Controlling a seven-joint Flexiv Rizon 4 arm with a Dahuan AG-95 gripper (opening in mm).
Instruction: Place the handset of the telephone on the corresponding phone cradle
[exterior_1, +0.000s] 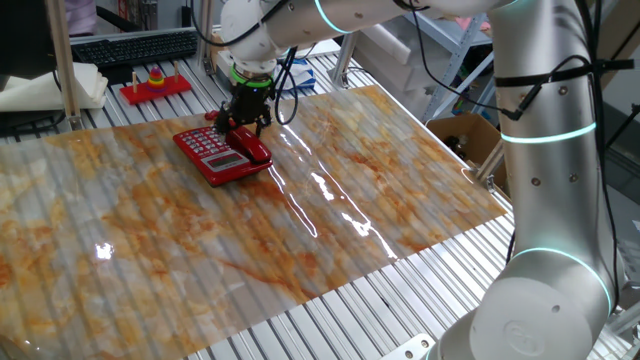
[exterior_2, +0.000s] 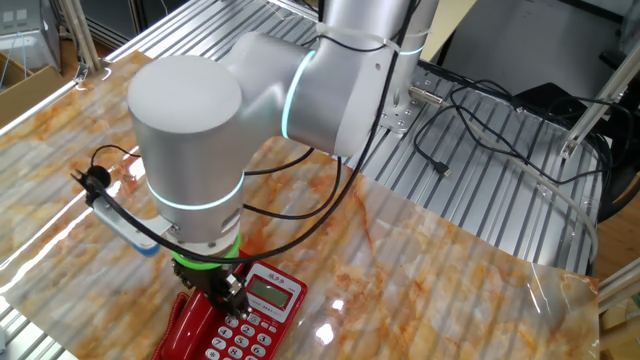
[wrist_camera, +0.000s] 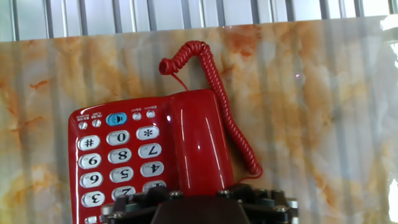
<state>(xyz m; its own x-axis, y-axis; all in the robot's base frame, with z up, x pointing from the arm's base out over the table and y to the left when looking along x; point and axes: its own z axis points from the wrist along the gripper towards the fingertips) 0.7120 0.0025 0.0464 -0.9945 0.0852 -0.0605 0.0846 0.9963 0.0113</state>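
My pincer (exterior_1: 247, 118) sits low over the telephone (exterior_1: 222, 152), and its fingers are apart. From there I see the worktop (exterior_1: 330, 215), covered in an orange-veined marble sheet over ribbed metal slats. On the telephone, the handset (wrist_camera: 199, 144) lies along the phone cradle (exterior_1: 258, 148) side of the base, beside the pale keypad with its white number keys. In the hand view the coiled red cord (wrist_camera: 219, 99) loops from the handset's far end and runs down along its right side on the sheet.
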